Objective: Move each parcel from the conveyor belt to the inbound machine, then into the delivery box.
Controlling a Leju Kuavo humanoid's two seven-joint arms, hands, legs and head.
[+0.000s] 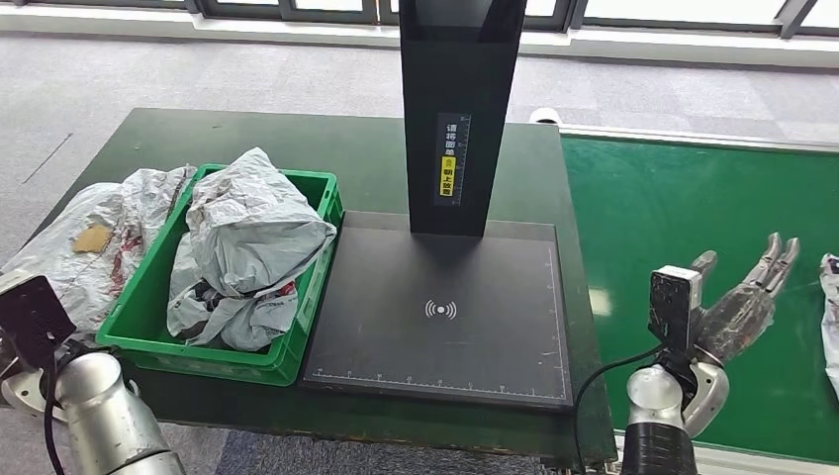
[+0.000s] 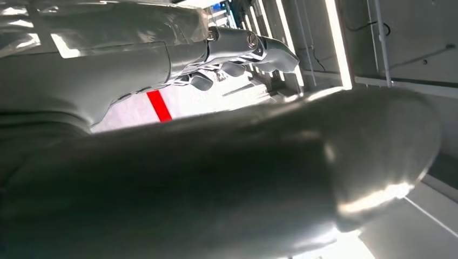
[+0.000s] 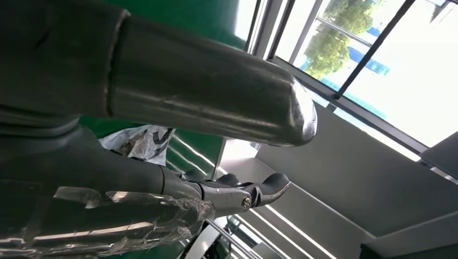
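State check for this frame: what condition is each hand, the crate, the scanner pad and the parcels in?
Right hand: open, fingers spread over the conveyor belt, holding nothing.
Left hand: fingers extended, nothing seen in it.
Green crate: holds crumpled grey parcels.
Scanner pad: bare.
Parcel on belt: at the right edge, untouched.
Parcel beside crate: lying on the table.

Dark green table [image 1: 376,158] under crate [image 1: 317,198], scanner plate [image 1: 495,336].

My right hand [image 1: 737,307] hovers open over the belt [image 1: 693,198], near a parcel [image 1: 829,317]; the box [image 1: 297,336] holds crumpled parcels [image 1: 247,247].
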